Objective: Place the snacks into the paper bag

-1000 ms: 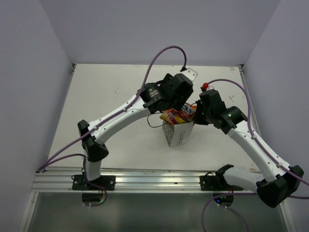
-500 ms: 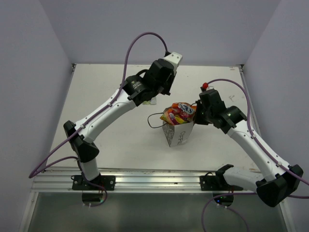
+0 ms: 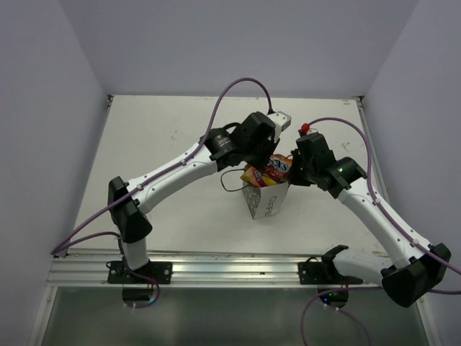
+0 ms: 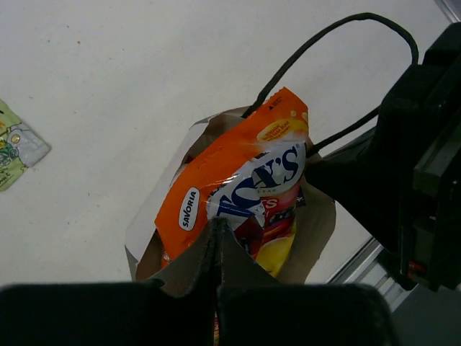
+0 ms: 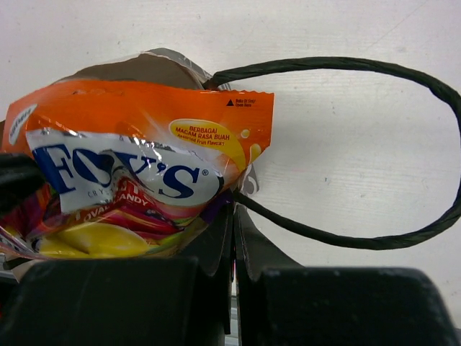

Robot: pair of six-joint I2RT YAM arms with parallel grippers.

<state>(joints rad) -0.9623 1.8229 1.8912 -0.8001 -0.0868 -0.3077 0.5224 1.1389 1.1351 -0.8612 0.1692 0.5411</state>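
Observation:
The white paper bag (image 3: 265, 202) stands upright mid-table with its black cord handle (image 5: 360, 65) lying loose. A red-orange and multicolour packet (image 4: 263, 180) sticks out of its mouth, also in the right wrist view (image 5: 144, 97). My left gripper (image 4: 216, 225) is shut with nothing in it, its tip right over that packet (image 3: 266, 171). My right gripper (image 5: 234, 209) is shut on the bag's right rim. A pale green packet (image 4: 14, 148) lies flat on the table to the bag's left; in the top view my left arm hides it.
Grey walls close in the white table on three sides. An aluminium rail (image 3: 216, 270) with both arm bases runs along the near edge. A small red knob (image 3: 305, 129) sits on the right arm's cable behind the bag.
My left gripper lifted away to the back left, shut, then came back down over the bag's mouth. The right arm and the bag have stayed put.

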